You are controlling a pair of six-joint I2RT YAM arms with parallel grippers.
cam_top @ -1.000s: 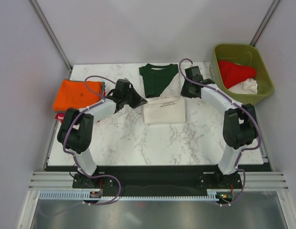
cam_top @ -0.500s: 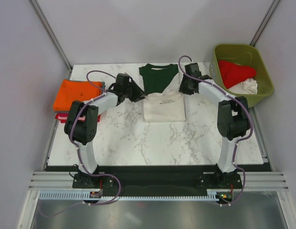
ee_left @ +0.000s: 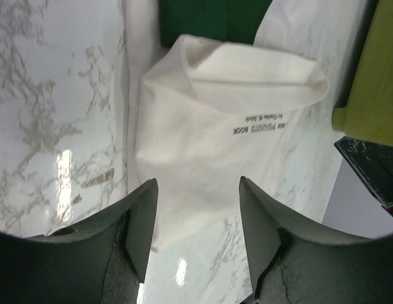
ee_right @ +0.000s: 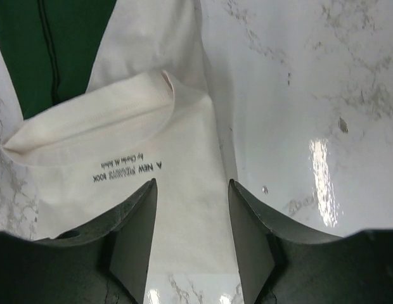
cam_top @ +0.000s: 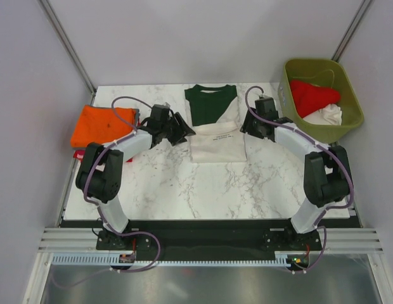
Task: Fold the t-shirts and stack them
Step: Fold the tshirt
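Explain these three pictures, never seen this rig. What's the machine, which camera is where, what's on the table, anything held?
Two robot arms are bolted at the near edge of a marble table. The wide picture comes from a fixed camera above and behind them. The other two come from a camera on each wrist, looking past its own dark fingers. Mid-table lies a partly folded cream and green shirt. The left gripper and right gripper sit at its two sides, both open, holding nothing. At the left edge an orange shirt lies on something red. The green bin at the far right holds a red shirt and a white shirt.
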